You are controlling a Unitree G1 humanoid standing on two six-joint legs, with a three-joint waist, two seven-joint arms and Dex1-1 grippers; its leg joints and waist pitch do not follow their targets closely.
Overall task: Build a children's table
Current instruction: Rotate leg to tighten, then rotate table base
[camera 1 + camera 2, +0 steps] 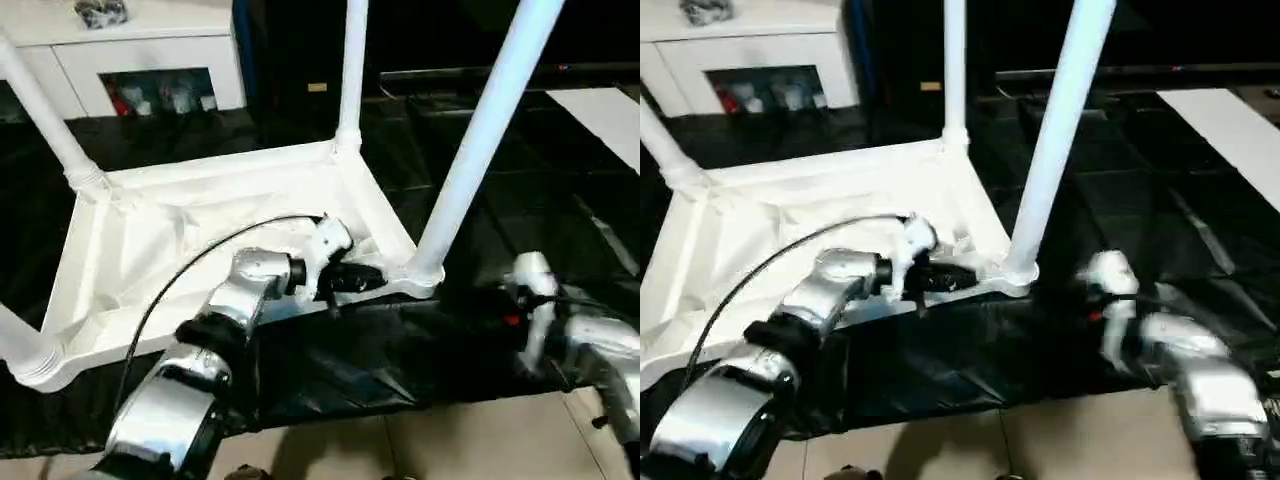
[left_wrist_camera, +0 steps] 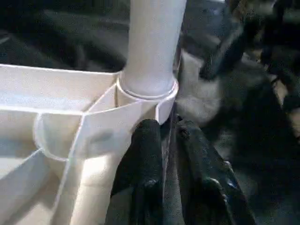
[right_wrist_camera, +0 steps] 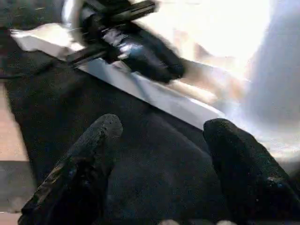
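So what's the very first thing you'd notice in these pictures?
The white table lying upside down on the black sheet, its legs pointing up. Then the left gripper, pinching the table's rim beside the near right corner socket, while the right gripper moves, open, just off that corner.

White plastic table lies upside down on black sheeting, ribbed underside facing up. Four white tubular legs stand seated in the round corner sockets.
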